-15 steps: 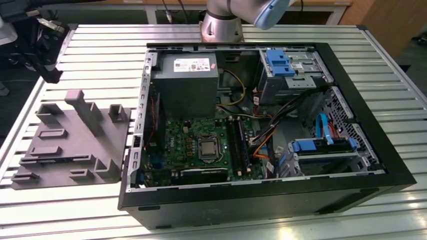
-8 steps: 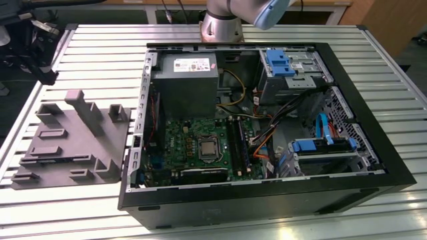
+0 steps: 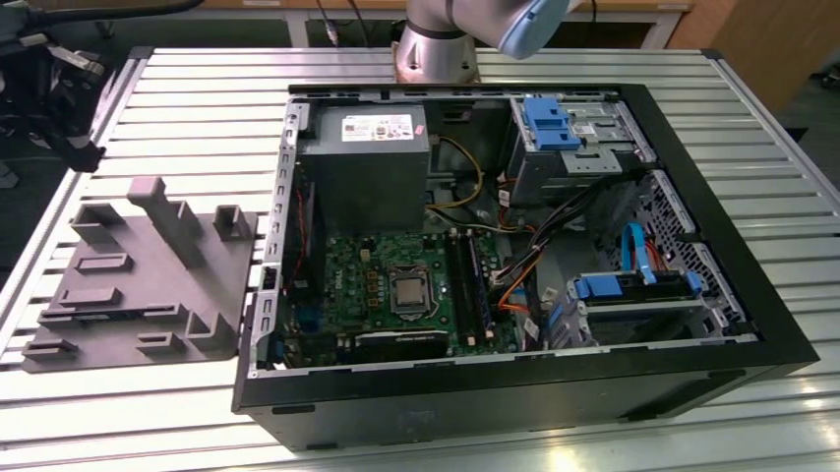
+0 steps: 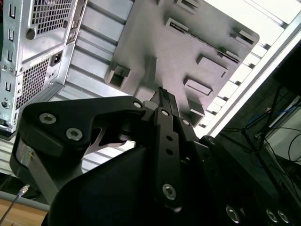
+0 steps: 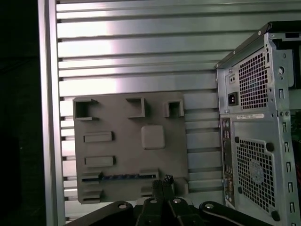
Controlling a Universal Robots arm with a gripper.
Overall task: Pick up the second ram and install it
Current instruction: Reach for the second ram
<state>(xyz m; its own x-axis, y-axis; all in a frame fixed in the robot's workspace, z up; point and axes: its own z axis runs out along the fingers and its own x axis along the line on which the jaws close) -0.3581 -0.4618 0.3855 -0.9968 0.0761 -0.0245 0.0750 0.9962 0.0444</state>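
1. The gripper (image 5: 165,180) hovers over the grey holder (image 5: 131,117) – fingers pressed together, gripping nothing.
2. The second ram (image 5: 120,176) sits edge-up in the holder's long slot, near the fingertips.
3. The computer case (image 5: 256,132) stands just beside the holder.

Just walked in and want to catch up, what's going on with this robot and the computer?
The robot arm's gripper hangs above the grey tray beside the open computer case, jaws shut and holding nothing. What looks like the second ram, a dark stick, sits in a slot of that tray near the gripper, not yet picked up.
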